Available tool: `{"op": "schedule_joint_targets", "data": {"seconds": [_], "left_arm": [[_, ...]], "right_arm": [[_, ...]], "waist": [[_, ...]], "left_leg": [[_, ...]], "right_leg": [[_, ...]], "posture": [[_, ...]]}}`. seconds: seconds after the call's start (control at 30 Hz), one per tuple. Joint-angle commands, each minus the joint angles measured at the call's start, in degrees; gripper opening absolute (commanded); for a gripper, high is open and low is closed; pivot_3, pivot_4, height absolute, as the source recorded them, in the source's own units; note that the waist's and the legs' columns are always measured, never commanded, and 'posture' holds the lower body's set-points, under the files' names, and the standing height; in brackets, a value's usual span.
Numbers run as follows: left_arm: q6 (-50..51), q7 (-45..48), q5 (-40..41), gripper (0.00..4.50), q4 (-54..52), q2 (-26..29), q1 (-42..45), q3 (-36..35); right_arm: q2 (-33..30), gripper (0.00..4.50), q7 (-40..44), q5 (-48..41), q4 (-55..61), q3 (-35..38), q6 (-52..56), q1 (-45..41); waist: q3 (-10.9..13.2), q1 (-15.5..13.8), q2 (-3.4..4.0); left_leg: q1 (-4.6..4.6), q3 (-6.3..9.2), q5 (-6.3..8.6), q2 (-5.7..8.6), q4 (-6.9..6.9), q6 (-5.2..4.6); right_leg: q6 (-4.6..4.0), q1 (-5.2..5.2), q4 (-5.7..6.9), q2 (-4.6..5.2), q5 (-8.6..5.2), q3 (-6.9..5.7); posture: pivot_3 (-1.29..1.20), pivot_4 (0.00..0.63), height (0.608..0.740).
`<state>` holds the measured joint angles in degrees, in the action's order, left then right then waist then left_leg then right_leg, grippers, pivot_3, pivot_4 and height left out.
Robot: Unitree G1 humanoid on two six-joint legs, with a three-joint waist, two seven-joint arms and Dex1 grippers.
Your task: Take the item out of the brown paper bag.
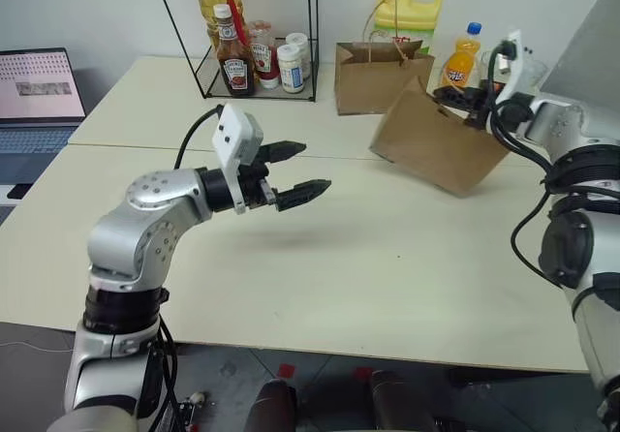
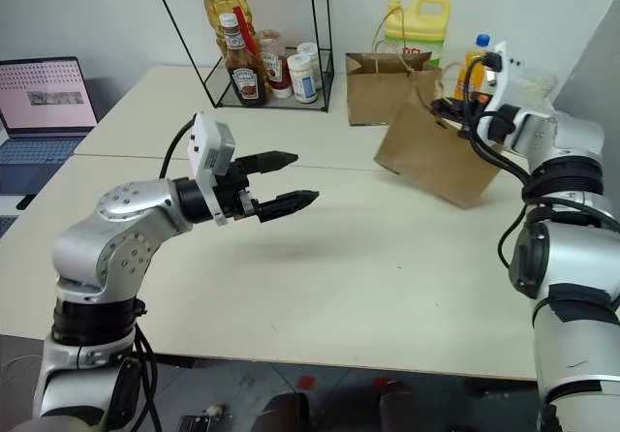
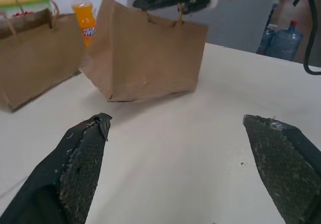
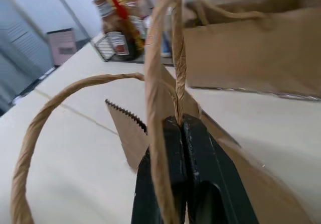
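My right claw (image 4: 179, 121) is closed tight on a paper-cord handle (image 4: 163, 58) of the brown paper bag (image 1: 441, 139); in the right wrist view the two black fingers are pressed together with the cord pinched between them. The bag is tilted, one lower edge rests on the bench (image 1: 368, 277) and the other side is lifted off it, hanging from my grip. Its second handle (image 4: 55, 108) makes a free loop beside the claw. I cannot see the cola bottle; the inside of the bag is hidden from me, so I cannot say where the item lies.

My left claw (image 1: 302, 171) is wide apart and holds nothing. It hovers above the bench, well apart from the bag, with its fingers pointing toward it.

Behind the tilted bag stands a smaller, neater brown bag (image 1: 373, 78), upright. An orange soda bottle (image 1: 463, 56) with a blue cap stands just behind the tilted bag, and a yellow jug (image 1: 412, 11) is further back. On the far left part of the bench there is a wire rack (image 1: 257, 35) with a ketchup bottle (image 1: 233, 56) and some other jars. A laptop (image 1: 37, 103) stands open at the left edge.
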<state>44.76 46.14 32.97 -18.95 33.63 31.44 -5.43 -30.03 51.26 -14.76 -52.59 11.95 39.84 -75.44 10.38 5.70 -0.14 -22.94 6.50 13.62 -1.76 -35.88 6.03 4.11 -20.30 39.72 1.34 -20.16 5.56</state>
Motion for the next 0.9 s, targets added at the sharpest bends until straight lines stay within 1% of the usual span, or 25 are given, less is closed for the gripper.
{"op": "schedule_joint_targets", "data": {"seconds": [0.03,0.23,0.43,0.67,0.83,0.9], "left_arm": [[3.3,-4.5,3.2,4.50,-6.1,1.0,-1.7,-5.0],[7.3,-10.5,6.8,4.50,-11.5,2.1,-6.1,-10.6],[9.1,-15.4,9.5,4.50,-15.4,2.2,-11.0,-14.8],[8.8,-16.5,11.0,4.50,-16.6,3.2,-13.3,-14.1],[8.4,-16.0,11.7,4.50,-16.3,5.2,-14.6,-13.8],[7.7,-15.7,11.4,4.50,-15.7,5.9,-14.6,-13.3]], "right_arm": [[1.8,0.03,1.4,-3.7,10.6,-0.7,4.7,1.2],[5.4,0.03,0.8,-6.0,19.9,-3.4,10.0,5.0],[8.5,0.03,1.1,-7.6,25.6,-6.3,12.8,6.6],[12.0,0.03,2.5,-3.4,21.5,-12.3,2.4,8.1],[13.9,0.03,2.3,-1.4,16.8,-14.4,-3.4,7.6],[14.4,0.43,2.0,-1.0,15.7,-14.4,-4.8,7.4]], "waist": [[0.0,-0.1,-0.01],[0.0,-0.7,-0.02],[0.0,-0.8,-0.04],[0.1,-0.7,-0.13],[0.1,-0.7,-0.23],[0.2,-0.7,-0.30]], "left_leg": [[0.00,0.01,0.00,0.00,-0.01,0.00],[0.01,0.04,0.11,0.01,-0.17,-0.20],[0.02,0.05,0.11,-0.01,-0.18,-0.21],[0.04,0.04,0.11,-0.02,-0.17,-0.21],[0.05,0.05,0.11,-0.02,-0.18,-0.21],[0.05,0.05,0.11,-0.03,-0.17,-0.21]], "right_leg": [[0.00,0.00,0.05,0.00,0.00,-0.01],[0.00,0.00,0.19,0.00,0.00,-0.02],[0.00,-0.01,0.21,-0.01,0.00,-0.02],[0.00,-0.02,0.22,-0.03,0.00,-0.03],[0.00,-0.01,0.22,-0.02,0.00,-0.03],[0.00,-0.01,0.22,-0.02,0.00,-0.03]], "posture": [[0.00,0.150,0.740],[0.00,0.150,0.740],[0.00,0.150,0.740],[0.00,0.150,0.740],[0.00,0.150,0.740],[0.00,0.150,0.740]]}}
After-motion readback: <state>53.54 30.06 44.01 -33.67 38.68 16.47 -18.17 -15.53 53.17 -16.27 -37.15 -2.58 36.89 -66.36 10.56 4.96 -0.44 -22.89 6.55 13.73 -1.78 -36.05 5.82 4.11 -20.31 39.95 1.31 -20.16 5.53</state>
